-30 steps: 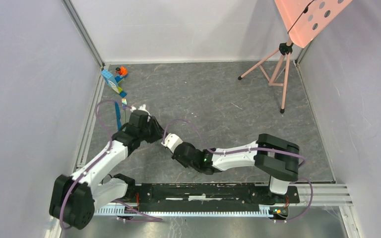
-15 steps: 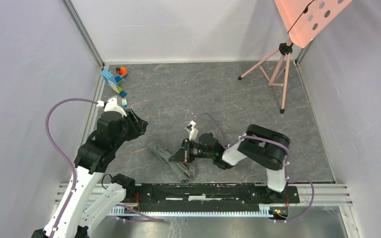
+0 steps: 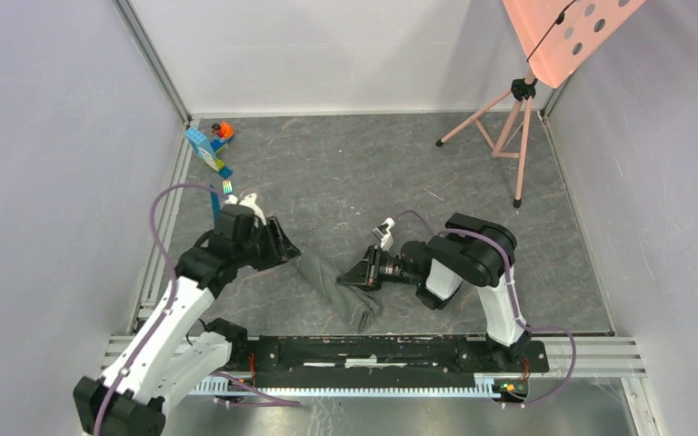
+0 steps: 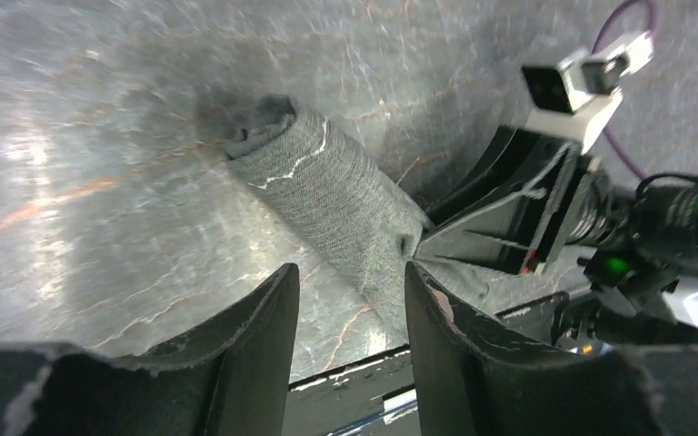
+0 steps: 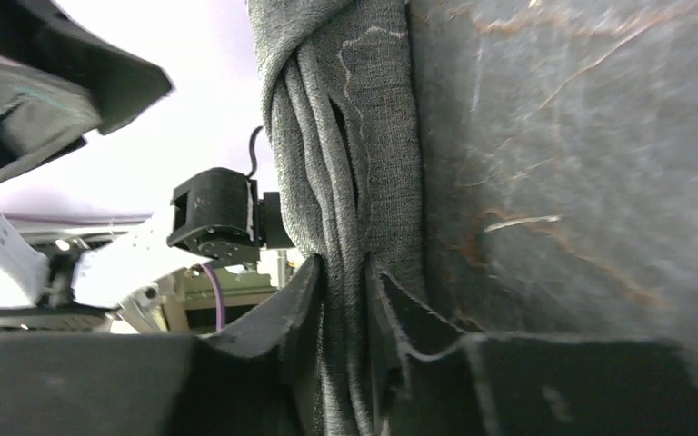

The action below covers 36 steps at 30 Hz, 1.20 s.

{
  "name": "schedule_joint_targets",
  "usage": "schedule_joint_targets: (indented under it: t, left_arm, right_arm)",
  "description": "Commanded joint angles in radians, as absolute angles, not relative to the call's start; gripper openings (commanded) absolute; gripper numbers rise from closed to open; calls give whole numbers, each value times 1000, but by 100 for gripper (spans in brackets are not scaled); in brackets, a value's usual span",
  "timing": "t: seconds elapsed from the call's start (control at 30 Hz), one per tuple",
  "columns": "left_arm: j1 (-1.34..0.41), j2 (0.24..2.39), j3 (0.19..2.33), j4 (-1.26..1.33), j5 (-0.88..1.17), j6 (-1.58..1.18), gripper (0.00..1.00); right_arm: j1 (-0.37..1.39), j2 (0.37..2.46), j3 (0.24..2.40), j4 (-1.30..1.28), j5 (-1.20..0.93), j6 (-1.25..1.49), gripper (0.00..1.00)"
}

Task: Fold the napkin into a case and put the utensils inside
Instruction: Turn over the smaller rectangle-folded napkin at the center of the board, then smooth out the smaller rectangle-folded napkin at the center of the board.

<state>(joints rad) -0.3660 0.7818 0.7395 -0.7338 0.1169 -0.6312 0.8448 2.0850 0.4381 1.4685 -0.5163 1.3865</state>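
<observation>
The napkin [image 3: 336, 291] lies as a narrow dark grey layered strip running diagonally toward the front rail. Its pale stitch line shows in the left wrist view, on the napkin's [image 4: 327, 191] rolled far end. My right gripper [image 3: 356, 275] is low at the strip's right side, and its jaws pinch the napkin's [image 5: 345, 182] bunched folds, which narrow as they pass through the gripper [image 5: 345, 282]. My left gripper [image 3: 288, 250] hovers by the strip's far end; its jaws [image 4: 350, 300] stand open and hold nothing. The blue knife [image 3: 215, 207] and the fork's shiny head [image 3: 227, 188] lie at the far left.
Blue and orange toy blocks [image 3: 209, 145] sit in the far left corner. A pink tripod [image 3: 509, 136] stands at the back right under a pink perforated board. A black rail [image 3: 391, 350] runs along the near edge. Enclosure walls ring the grey mat.
The napkin shifted right, still a narrow strip. My left gripper opened, lifted away, then came back above its far end. My right gripper shifted right, still on the cloth.
</observation>
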Motion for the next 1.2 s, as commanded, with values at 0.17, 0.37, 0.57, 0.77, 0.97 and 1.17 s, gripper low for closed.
schedule_joint_targets:
  t: [0.17, 0.37, 0.57, 0.77, 0.97, 1.17]
  left_arm:
    - [-363, 1004, 615, -336, 401, -742, 53]
    - [-363, 1145, 629, -220, 388, -755, 52]
    - [-363, 1279, 648, -139, 296, -746, 50]
    - [-362, 1394, 654, -114, 201, -713, 49]
    - [-365, 1373, 660, -133, 265, -696, 48]
    - [-369, 1249, 752, -263, 262, -673, 53]
  right_arm:
    - [647, 1854, 467, 935, -708, 819, 53]
    - [689, 1532, 630, 219, -449, 368, 63]
    - [891, 1411, 685, 57, -367, 339, 54]
    - [963, 1359, 458, 208, -310, 432, 24]
    - [972, 1342, 412, 130, -201, 387, 22]
    - [1007, 1248, 573, -27, -172, 350, 29]
